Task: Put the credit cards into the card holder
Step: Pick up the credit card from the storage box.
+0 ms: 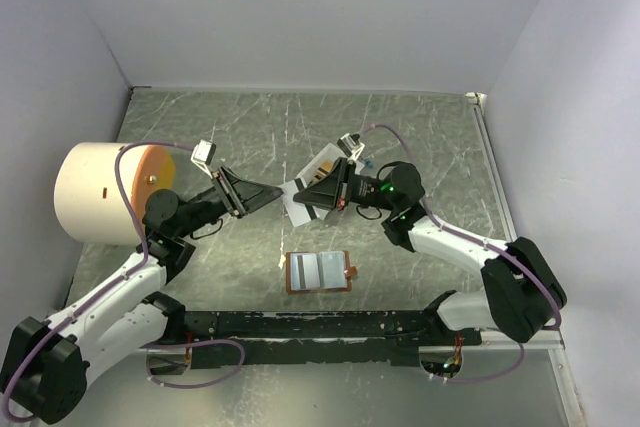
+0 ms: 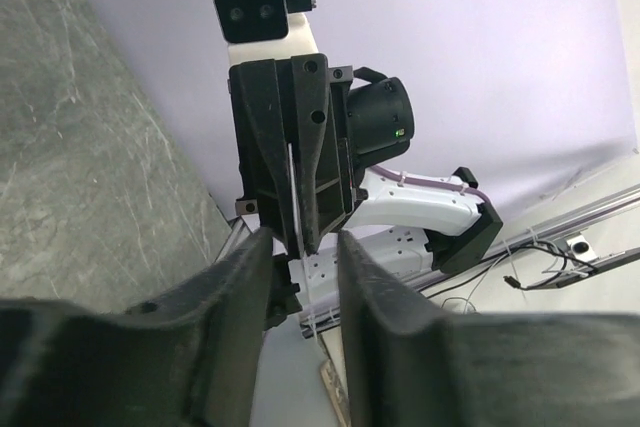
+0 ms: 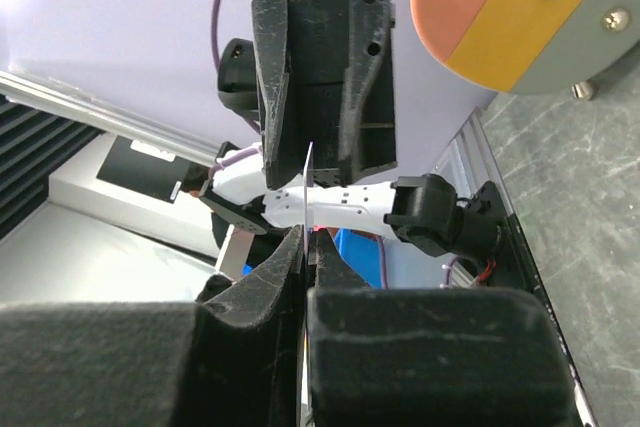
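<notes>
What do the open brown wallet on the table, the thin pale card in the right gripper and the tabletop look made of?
Open brown card holder: likely leather, matte, with pale blue-grey pocket lining. Thin pale card in the right gripper: probably stiff plastic; flat, hairline edge-on. Grey-green table: hard sheet, slight sheen, pale scratches; material unclear.

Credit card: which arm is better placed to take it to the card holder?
Right, probably: right gripper is shut on the credit card; left gripper stands open at its edge. The card holder lies open nearby.
</notes>
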You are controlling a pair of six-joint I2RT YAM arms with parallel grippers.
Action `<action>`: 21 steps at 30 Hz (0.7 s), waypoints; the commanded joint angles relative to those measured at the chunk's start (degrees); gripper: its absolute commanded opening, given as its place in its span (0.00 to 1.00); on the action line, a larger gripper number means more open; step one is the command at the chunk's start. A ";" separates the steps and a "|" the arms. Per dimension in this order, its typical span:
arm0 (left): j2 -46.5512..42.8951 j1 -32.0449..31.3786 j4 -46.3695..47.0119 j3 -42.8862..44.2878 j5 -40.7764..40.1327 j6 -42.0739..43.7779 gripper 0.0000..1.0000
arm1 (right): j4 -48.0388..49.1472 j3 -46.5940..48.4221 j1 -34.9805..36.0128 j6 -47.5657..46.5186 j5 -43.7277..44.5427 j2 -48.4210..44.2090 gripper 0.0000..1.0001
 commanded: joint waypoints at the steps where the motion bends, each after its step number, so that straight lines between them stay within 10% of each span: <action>1: 0.08 0.33 -0.82 1.73 1.94 2.75 0.37 | -5.32 0.92 0.87 -4.09 1.29 -0.41 0.01; 9: 1.22 0.33 -3.54 0.89 2.90 4.29 0.13 | -13.23 1.31 1.41 -9.02 3.15 -1.39 0.07; 21: -1.23 0.37 -22.11 -0.12 0.03 15.89 0.07 | -55.39 5.28 1.07 -34.57 21.06 -12.76 0.61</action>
